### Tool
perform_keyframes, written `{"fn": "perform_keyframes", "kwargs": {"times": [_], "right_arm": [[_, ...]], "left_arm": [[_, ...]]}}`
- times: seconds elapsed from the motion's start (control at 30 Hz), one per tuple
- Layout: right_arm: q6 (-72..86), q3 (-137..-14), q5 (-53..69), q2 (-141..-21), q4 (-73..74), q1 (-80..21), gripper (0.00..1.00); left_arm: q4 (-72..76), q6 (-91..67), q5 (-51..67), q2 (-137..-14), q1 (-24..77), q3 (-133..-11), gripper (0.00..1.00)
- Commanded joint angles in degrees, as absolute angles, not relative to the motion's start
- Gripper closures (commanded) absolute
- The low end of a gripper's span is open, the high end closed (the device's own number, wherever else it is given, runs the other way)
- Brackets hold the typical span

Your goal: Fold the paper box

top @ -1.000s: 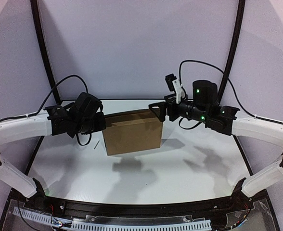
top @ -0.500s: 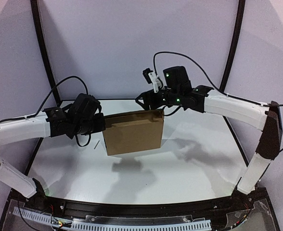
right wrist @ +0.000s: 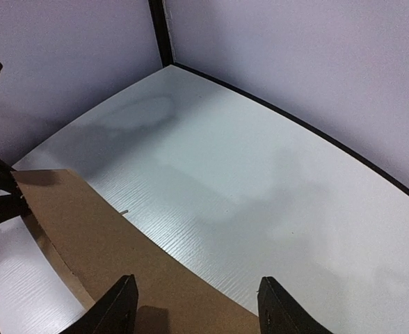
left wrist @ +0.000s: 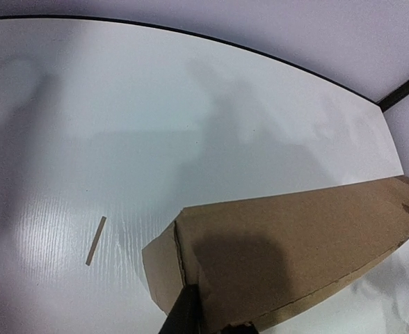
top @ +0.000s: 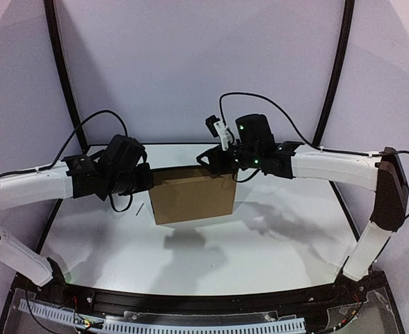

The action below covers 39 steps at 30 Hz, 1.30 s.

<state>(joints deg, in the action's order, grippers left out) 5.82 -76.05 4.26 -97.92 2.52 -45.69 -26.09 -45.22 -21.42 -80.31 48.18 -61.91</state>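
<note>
The white rectangular table (top: pixel 281 236) lay beneath the plain brown cardboard paper box (top: pixel 194 198), held tilted above it between 2 arms. The left gripper (top: pixel 147 179) pinched the box's left edge. The right gripper (right wrist: pixel 201 309) stood open, its fingers straddling the upper right corner. 1 thin brown cardboard strip (left wrist: pixel 96 240) lay on the table near the box's left end.

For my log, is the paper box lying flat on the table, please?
No, the paper box hangs above the table, casting a shadow beneath.
</note>
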Motion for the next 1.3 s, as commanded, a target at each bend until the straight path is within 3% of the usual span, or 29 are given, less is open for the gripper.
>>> {"fn": "perform_keyframes", "kwargs": {"times": [0.0,0.27,0.33,0.6,0.87,1.27], "right_arm": [[7.5,-70.4,4.2,-100.2,8.1,-45.6,0.4],[8.9,-68.8,4.0,-99.5,6.5,-45.7,0.4],[9.0,-68.8,3.9,-99.6,6.4,-45.6,0.4],[9.7,-67.6,4.0,-99.4,5.3,-45.7,0.4],[9.7,-66.7,4.9,-99.2,4.4,-45.6,0.4],[9.9,-66.6,5.4,-99.3,3.6,-45.6,0.4]], "left_arm": [[-41.1,-46.8,-11.1,-83.4,48.9,-57.9,0.63],[-43.7,-49.2,-11.0,-72.8,48.9,-58.6,0.06],[-45.4,-50.5,-12.4,-69.7,48.9,-59.1,0.02],[-36.7,-55.0,-15.2,-61.6,48.5,-59.0,0.01],[-26.7,-60.7,-11.2,-68.6,39.3,-59.5,0.01],[-17.6,-61.4,-10.4,-72.6,37.9,-59.0,0.01]]}}
